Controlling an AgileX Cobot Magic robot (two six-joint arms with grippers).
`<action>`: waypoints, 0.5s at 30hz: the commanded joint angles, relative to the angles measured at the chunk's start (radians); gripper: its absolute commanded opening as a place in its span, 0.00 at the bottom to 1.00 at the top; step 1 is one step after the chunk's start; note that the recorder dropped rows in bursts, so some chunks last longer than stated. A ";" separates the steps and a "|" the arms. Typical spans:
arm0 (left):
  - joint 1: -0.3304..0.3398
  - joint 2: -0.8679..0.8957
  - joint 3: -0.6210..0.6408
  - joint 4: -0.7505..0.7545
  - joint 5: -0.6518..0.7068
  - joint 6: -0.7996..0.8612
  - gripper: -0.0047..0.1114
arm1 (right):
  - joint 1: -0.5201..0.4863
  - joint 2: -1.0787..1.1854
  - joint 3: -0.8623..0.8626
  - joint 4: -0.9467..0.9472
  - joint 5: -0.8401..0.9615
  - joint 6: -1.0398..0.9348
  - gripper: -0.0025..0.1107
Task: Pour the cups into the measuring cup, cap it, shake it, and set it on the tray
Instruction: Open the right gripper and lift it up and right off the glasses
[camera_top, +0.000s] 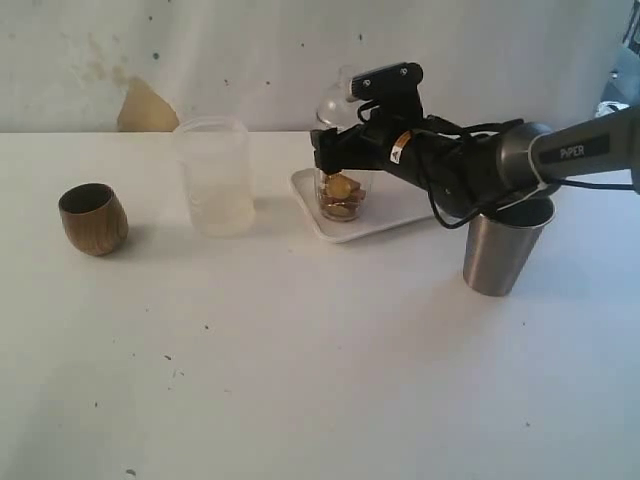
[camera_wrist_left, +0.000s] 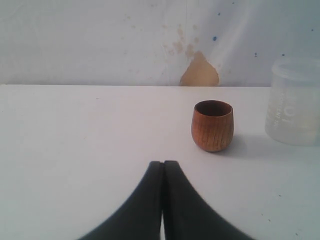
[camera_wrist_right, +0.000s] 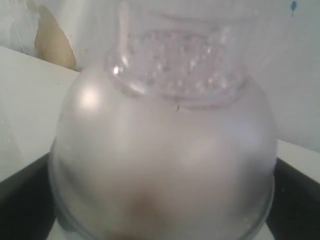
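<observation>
The clear measuring cup (camera_top: 341, 196) holds brown and yellow pieces and has a domed clear lid (camera_top: 334, 102) on top. Its base is on the white tray (camera_top: 395, 212). My right gripper (camera_top: 335, 152) is shut on the cup's upper part. In the right wrist view the lid (camera_wrist_right: 165, 150) fills the frame, with a black finger (camera_wrist_right: 22, 197) at each side. The steel tumbler (camera_top: 498, 248) stands upright under the right arm. The wooden cup (camera_top: 93, 218) stands upright at the far left. My left gripper (camera_wrist_left: 163, 164) is shut and empty, short of the wooden cup (camera_wrist_left: 212, 125).
A wider frosted cup (camera_top: 215, 176) stands between the wooden cup and the tray, and it also shows in the left wrist view (camera_wrist_left: 295, 102). A stained white wall runs along the table's back edge.
</observation>
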 joint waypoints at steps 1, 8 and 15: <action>-0.002 -0.003 0.005 0.000 -0.005 -0.001 0.04 | -0.002 -0.019 0.005 0.002 0.024 -0.009 0.83; -0.002 -0.003 0.005 0.000 -0.005 -0.001 0.04 | 0.017 -0.029 0.005 -0.019 0.084 -0.007 0.83; -0.002 -0.003 0.005 0.000 -0.005 -0.001 0.04 | 0.038 -0.064 0.005 -0.019 0.165 -0.007 0.83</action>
